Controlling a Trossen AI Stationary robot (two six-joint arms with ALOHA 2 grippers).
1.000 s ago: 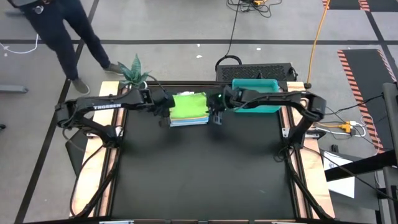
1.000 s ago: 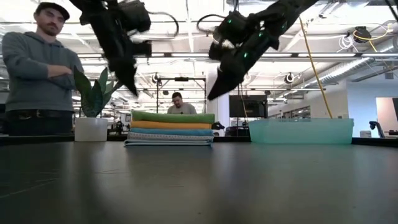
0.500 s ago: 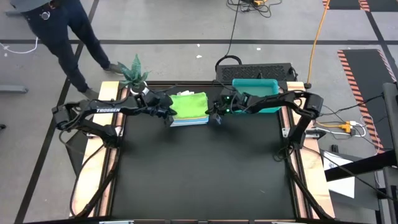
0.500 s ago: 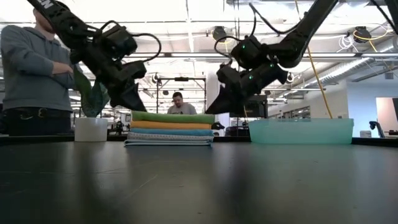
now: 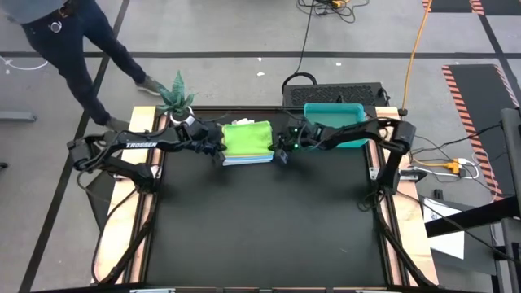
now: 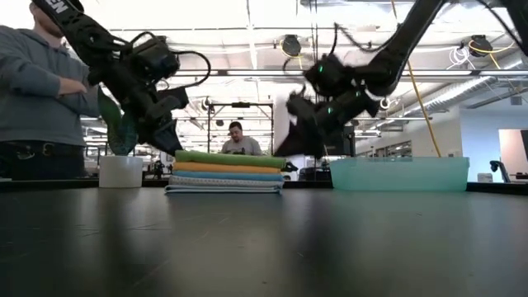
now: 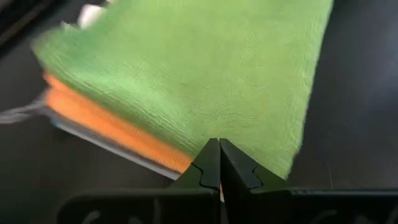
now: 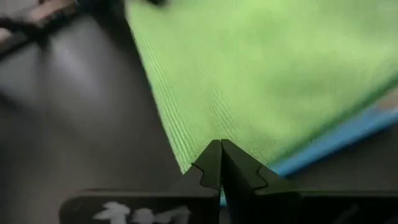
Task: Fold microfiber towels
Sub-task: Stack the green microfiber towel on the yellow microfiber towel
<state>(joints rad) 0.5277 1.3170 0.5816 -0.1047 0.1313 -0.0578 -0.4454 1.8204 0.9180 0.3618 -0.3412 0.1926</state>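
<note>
Hands (image 5: 218, 152) beside neatly stacked towels (image 5: 247, 138)

The left arm (image 5: 134, 143) carries the white word "TROSSEN" along its link, at about nine o'clock from the table's middle.

Fuzzy lime green cloth (image 7: 205, 74); matt black table (image 5: 269, 228); translucent plastic tray (image 6: 400, 173).

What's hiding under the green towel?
Under the lime green towel lie a yellow-orange towel, a blue one and a pale one at the bottom. Only their edges show; their tops are covered.
</note>
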